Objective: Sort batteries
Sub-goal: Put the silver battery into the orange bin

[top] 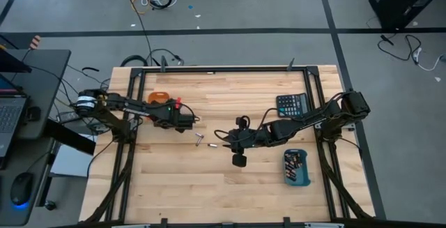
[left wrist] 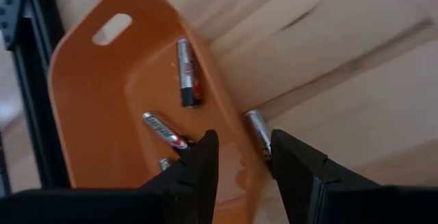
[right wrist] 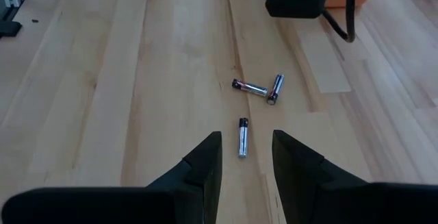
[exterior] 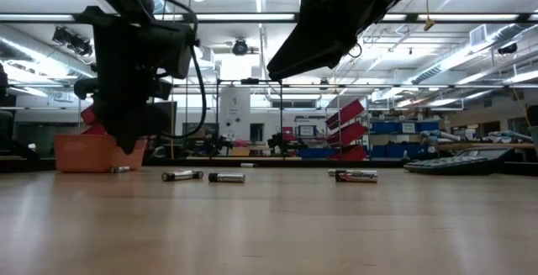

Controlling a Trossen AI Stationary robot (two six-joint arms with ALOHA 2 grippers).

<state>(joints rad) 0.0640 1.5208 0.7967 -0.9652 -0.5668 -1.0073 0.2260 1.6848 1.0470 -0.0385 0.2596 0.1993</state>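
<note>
Left wrist view: left end effector open, empty, above orange tray.

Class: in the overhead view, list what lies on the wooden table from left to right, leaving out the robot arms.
Orange tray → loose batteries near the table's middle → black calculator → blue tray holding batteries. The calculator and blue tray nearly share a column, so their order is close.
</note>
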